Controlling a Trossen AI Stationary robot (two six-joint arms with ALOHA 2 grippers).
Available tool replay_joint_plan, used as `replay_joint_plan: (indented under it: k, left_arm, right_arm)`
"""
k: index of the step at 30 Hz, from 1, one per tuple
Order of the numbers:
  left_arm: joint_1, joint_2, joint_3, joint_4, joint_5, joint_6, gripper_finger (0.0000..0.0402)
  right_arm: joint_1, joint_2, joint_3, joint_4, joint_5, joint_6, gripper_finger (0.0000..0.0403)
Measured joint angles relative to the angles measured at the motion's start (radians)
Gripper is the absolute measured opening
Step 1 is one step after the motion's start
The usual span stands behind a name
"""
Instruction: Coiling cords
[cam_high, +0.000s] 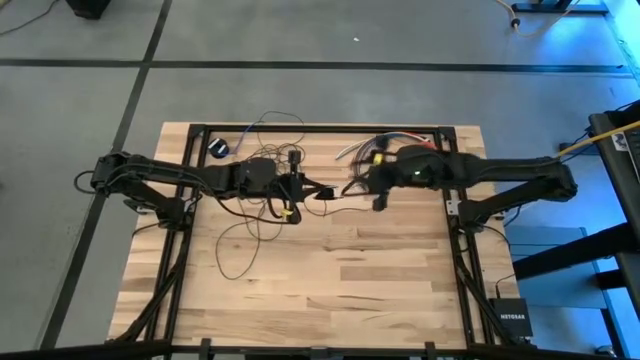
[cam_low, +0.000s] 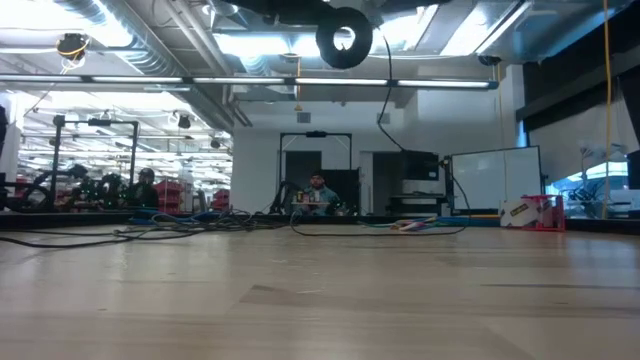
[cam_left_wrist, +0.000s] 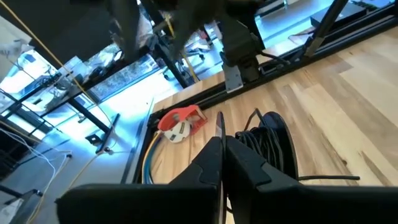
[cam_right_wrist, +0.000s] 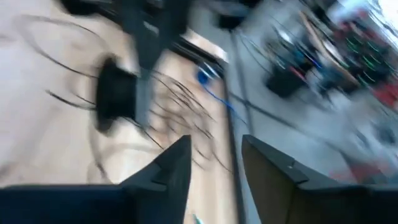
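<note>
Both arms meet over the far middle of the table; the left gripper (cam_high: 318, 192) has its fingers pressed together, and in its wrist view a thin strand of the cord (cam_high: 262, 215) seems to run up between them, though I cannot be sure it is pinched; beside them sits a dark wound bundle (cam_left_wrist: 268, 143) of cord. The right gripper (cam_high: 378, 200) stands just beside it with fingers apart, holding nothing. Most of the cord lies in loose loops on the wood near the left arm, its puck (cam_high: 219, 148) by the far left edge. It looks like a hand-over between wraps; the next move calls for the right gripper to catch a free loop and lay it on the bundle.
</note>
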Motion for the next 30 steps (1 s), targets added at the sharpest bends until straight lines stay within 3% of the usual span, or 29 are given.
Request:
replay_joint_plan:
  k: [4, 8, 11, 15, 18, 22, 26, 30]
  left_arm:
    - [0.000, 0.000, 0.000, 0.026, -0.024, -0.013, 0.0003]
    - [0.003, 0.000, 0.000, 0.118, -0.036, -0.050, 0.0002]
    - [0.017, 0.006, 0.000, 0.218, -0.063, -0.120, 0.0003]
    - [0.048, 0.050, 0.000, 0.344, -0.083, -0.138, 0.0002]
    - [0.081, 0.090, -0.001, 0.450, -0.085, -0.130, 0.0003]
    - [0.134, 0.127, 0.000, 0.537, -0.085, -0.149, 0.0004]
    - [0.162, 0.150, 0.000, 0.518, -0.088, -0.180, 0.0004]
    - [0.160, 0.163, 0.000, 0.480, -0.084, -0.139, 0.0005]
  right_arm:
    - [0.057, -0.027, 0.117, -0.247, 0.183, 0.158, 0.0158]
    - [0.091, -0.065, 0.111, -0.377, 0.196, 0.349, 0.0155]
    - [0.115, -0.084, 0.029, -0.408, 0.240, 0.471, 0.0154]
    - [0.154, -0.092, -0.146, -0.319, 0.416, 0.533, 0.0154]
    - [0.185, -0.092, -0.269, -0.179, 0.568, 0.535, 0.0154]
    - [0.221, -0.092, -0.390, 0.037, 0.693, 0.518, 0.0154]
    - [0.209, -0.089, -0.471, 0.265, 0.717, 0.410, 0.0154]
    - [0.192, -0.089, -0.505, 0.339, 0.706, 0.325, 0.0154]
